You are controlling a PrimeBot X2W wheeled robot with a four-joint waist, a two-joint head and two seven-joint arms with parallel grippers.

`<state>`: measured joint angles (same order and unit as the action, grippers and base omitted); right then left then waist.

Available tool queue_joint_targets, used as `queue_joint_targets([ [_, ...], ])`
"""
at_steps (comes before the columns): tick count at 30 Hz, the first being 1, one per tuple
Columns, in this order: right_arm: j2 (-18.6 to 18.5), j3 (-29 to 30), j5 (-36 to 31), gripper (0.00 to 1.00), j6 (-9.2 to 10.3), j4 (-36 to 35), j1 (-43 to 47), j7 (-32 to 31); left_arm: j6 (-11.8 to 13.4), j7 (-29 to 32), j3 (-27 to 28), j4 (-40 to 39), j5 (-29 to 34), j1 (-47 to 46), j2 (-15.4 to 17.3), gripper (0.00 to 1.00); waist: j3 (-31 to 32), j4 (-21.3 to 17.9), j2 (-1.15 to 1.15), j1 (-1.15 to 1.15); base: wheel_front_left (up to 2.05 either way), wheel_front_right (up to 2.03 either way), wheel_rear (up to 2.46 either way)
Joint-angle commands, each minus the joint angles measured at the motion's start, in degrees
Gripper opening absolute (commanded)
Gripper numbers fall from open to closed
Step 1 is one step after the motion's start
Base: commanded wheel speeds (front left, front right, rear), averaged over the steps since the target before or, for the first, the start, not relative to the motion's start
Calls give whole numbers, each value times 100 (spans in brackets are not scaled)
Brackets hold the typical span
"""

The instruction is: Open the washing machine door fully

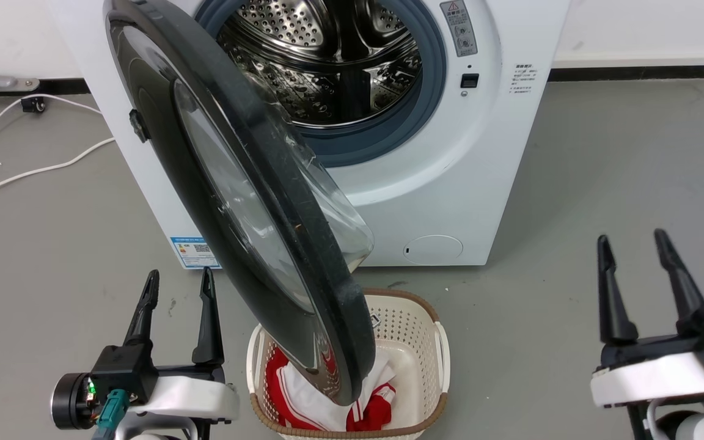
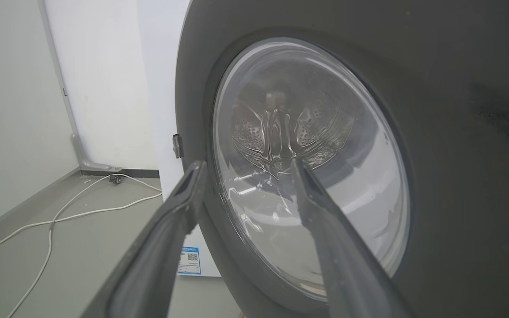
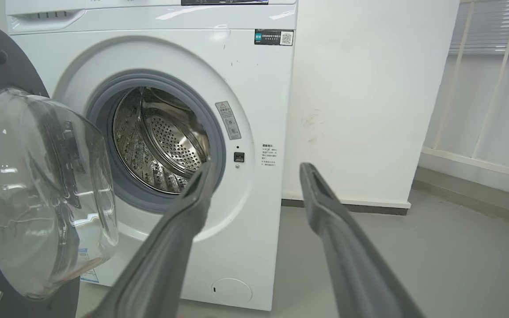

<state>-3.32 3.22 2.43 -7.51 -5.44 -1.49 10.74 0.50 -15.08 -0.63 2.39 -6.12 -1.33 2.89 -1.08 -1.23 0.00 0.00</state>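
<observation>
The washing machine door [image 1: 248,201], round and glossy black with a clear bulging window, stands swung out toward me, hinged on its left, its free edge over the basket. The steel drum [image 1: 327,55] shows behind it. My left gripper [image 1: 179,282] is open at the lower left, a little left of the door's outer face and apart from it. In the left wrist view the door [image 2: 457,132] is close ahead of the left gripper [image 2: 245,165], whose fingers frame the window. My right gripper [image 1: 631,239] is open at the lower right, far from the door. The right wrist view shows the door's glass bowl [image 3: 38,190] at left of the right gripper [image 3: 256,165].
A beige laundry basket [image 1: 437,342] with red and white clothes sits on the grey floor under the door's edge. The white washing machine body [image 1: 462,183] stands against the wall. White cables [image 1: 34,171] lie on the floor at left.
</observation>
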Motion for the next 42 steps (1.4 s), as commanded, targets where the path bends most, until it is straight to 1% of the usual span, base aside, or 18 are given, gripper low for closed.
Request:
queue_joint_targets([
  [1, 15, -10, -53, 100, 4, -27, 99, -15, 8, -12, 12, -14, 41, 56, -3, 100, -9, 4, 0, 0, 0, 0, 0],
  [6, 51, -147, -175, 100, 4, 107, 239, -58, -3, -12, 0, -23, 42, 26, -3, 100, -32, 26, 0, 0, 0, 0, 0],
  [13, 53, -107, 78, 100, 4, 539, 194, 35, -33, -12, -35, 3, 41, 2, -3, 100, -56, 53, 0, 0, 0, 0, 0],
  [19, 54, -110, 97, 100, 4, 775, 82, 108, -6, -13, -69, 1, 32, -3, -3, 100, -73, 53, 0, 0, 0, 0, 0],
  [30, 54, -98, 113, 100, 4, 865, -8, 197, 4, -12, -92, 11, -4, -21, -3, 100, -98, 66, 0, 0, 0, 0, 0],
  [31, 55, -100, 116, 100, 4, 865, -7, 204, 0, -12, -92, 11, -6, -21, -3, 60, -100, 66, 0, 0, 0, 0, 0],
  [32, 55, -102, 122, 100, 4, 865, -5, 207, -1, -13, -91, 8, -3, -21, -3, 28, -99, 68, 0, 0, 0, 0, 0],
  [33, 55, -103, 126, 100, 4, 860, -3, 217, -5, -12, -92, 9, -1, -20, -3, 0, -103, 68, 0, 0, 0, 0, 0],
  [38, 55, -104, 145, 100, 4, 864, 2, 233, -34, -12, -89, -3, -9, -38, -3, 0, -116, 71, 0, 0, 0, 0, 0],
  [42, 55, -93, 161, 100, 4, 881, -17, 230, 18, -12, -77, -171, -18, -121, -3, 0, -129, 84, 0, 0, 0, 0, 0],
])
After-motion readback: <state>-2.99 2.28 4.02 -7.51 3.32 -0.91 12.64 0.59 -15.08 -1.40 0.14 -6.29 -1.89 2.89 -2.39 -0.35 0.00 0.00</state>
